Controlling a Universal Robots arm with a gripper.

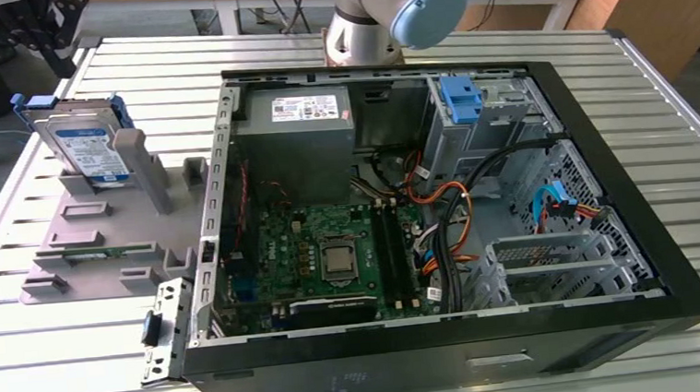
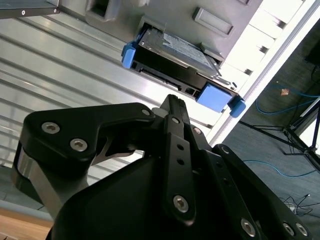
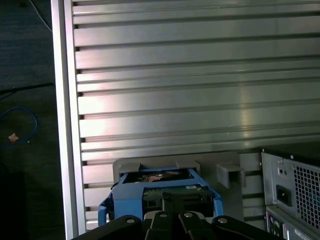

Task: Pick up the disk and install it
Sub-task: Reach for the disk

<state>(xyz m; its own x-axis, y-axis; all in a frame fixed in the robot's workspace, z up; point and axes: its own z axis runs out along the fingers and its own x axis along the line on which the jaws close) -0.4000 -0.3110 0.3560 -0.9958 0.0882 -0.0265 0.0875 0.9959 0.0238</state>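
The disk (image 1: 85,145) is a silver hard drive with a white-and-blue label and blue side rails. It stands upright in a slot of the grey holder (image 1: 94,242) at the exterior view's left. My gripper (image 1: 59,54) hangs above and just behind the disk's top edge, apart from it. Both wrist views show the disk (image 2: 175,52) (image 3: 165,187) a short way beyond the gripper (image 2: 172,100) (image 3: 163,200). The fingers are closed together with nothing between them.
The open computer case (image 1: 459,336) lies on the slatted metal table (image 1: 665,109), beside the holder. Inside are the grey power-supply box (image 1: 299,116), the motherboard (image 1: 329,253), loose cables (image 1: 450,207) and a drive cage with a blue latch (image 1: 458,99). The arm's base (image 1: 375,19) stands behind the case.
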